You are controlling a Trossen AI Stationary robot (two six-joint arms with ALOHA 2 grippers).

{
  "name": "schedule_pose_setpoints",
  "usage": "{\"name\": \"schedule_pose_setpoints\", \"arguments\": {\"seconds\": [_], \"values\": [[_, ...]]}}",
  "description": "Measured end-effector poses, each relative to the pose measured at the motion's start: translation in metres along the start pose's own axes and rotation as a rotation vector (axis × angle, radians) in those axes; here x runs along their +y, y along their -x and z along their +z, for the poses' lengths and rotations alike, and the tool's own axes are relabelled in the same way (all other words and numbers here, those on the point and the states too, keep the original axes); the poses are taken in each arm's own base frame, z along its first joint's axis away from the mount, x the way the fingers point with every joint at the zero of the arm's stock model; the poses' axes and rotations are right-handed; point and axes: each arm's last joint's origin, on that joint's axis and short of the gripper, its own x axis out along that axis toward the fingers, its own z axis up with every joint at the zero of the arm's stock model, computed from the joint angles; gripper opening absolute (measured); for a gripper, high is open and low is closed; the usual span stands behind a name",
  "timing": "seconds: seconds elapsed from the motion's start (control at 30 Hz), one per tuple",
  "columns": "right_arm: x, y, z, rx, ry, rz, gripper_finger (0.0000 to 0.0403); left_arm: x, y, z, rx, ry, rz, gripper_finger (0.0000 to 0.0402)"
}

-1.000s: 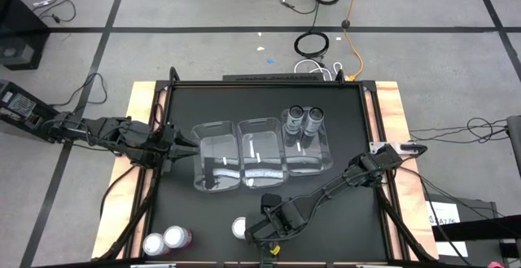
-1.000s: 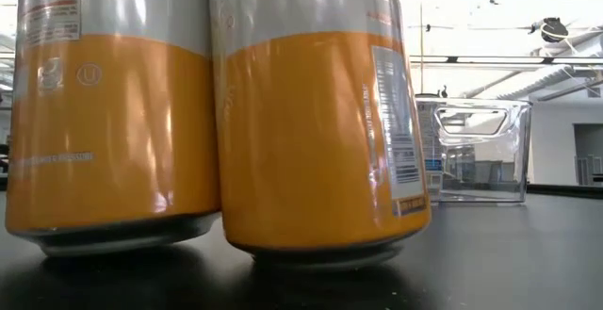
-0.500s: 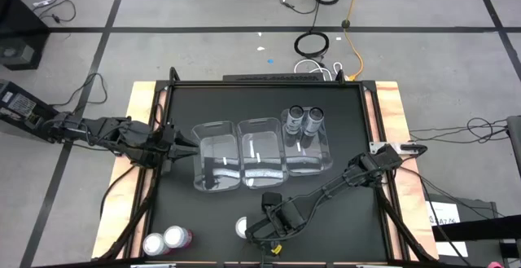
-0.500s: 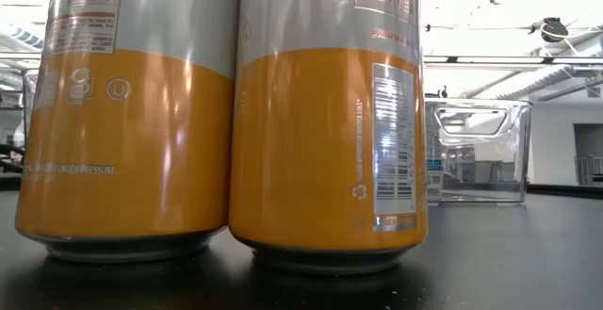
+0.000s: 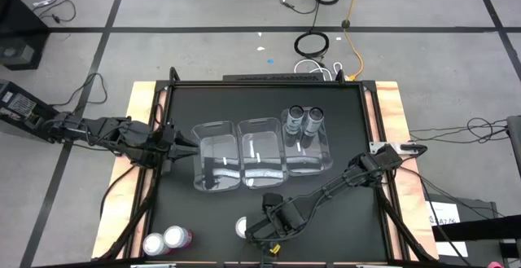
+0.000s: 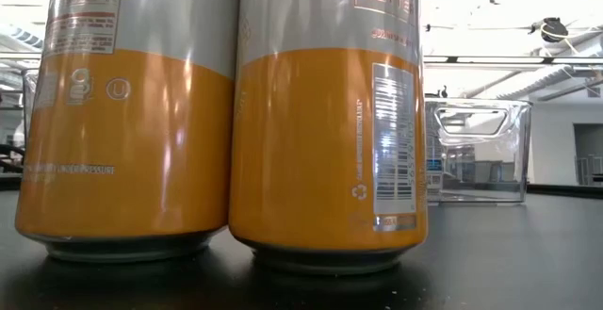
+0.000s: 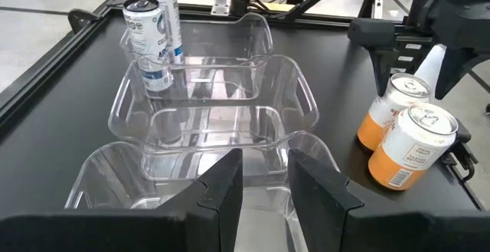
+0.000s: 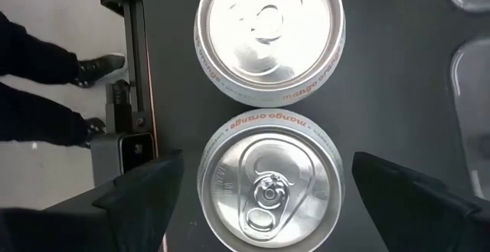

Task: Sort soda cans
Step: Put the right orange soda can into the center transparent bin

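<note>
The right claw point(image 8: 264, 183) is hanging straight above one orange can point(image 8: 268, 179), with its two fingers point(image 8: 138, 187) spread wide, one on each side of the can's top. It is not holding anything yet. A second orange can point(image 8: 269, 34) is standing right against the first one, touching it. Both are sitting near the front edge of the black table point(image 5: 342, 113).

Two grey cans point(image 5: 303, 120) are already standing in the right-hand clear bin point(image 5: 313, 164). The other two bins point(image 5: 240, 174) are looking empty. Two pink cans point(image 5: 165, 240) are waiting at the front left corner of the table.

The left claw point(image 7: 264, 187) is resting by the left bin, open and empty.

The trouble here is the two orange cans touching. If the claw is coming down crooked, a finger may be bumping the neighbour and knocking it over, so it rolls off the table. A loose squeeze may also be letting the smooth can slip.
</note>
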Motion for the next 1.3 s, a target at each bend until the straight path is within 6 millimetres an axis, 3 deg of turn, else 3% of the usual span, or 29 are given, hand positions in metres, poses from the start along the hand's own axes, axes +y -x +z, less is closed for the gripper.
{"name": "schedule_pose_setpoints", "arguments": {"seconds": [0.67,1.1,1.3], "values": [[0.0,-0.012,-0.003,0.037,0.048,-0.022,0.0369,0.0,0.0,0.0,0.0,0.0,0.0,0.0116],[-0.002,-0.016,-0.004,0.053,0.043,-0.034,0.0293,0.0,0.0,0.0,0.0,0.0,0.0,0.0116],[-0.003,-0.013,-0.005,0.054,0.043,-0.035,0.0289,0.0,0.0,0.0,0.0,0.0,0.0,0.0116]]}}
